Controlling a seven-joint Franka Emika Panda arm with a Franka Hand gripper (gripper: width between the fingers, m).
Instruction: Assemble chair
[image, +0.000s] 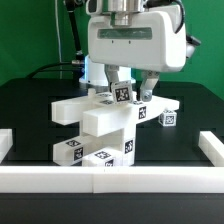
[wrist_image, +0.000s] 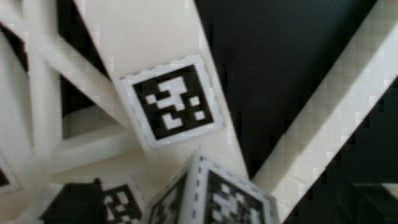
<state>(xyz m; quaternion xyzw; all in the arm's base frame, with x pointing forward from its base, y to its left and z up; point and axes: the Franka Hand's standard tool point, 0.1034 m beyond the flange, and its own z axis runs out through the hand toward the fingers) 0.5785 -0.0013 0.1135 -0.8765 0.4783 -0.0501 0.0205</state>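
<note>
My chair parts (image: 105, 128) sit heaped at the centre of the exterior frame: white blocky slabs and bars stacked crosswise, with black-and-white square tags on their faces. One flat slab (image: 73, 108) juts toward the frame's left. A small tagged cube (image: 168, 119) lies apart at centre right. Close up, a tagged bar (wrist_image: 169, 100) slants over other white bars.

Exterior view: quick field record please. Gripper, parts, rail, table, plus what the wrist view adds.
gripper: low over the pile, fingers beside a tagged part; open
parts: white, tagged, stacked loosely mid-table; no finished chair
cube: small, tagged, at the pile's edge on the exterior view's right
rail: white, along the front and both sides
table: black
wrist view: tagged bar close up, other white parts crossing around it
</note>
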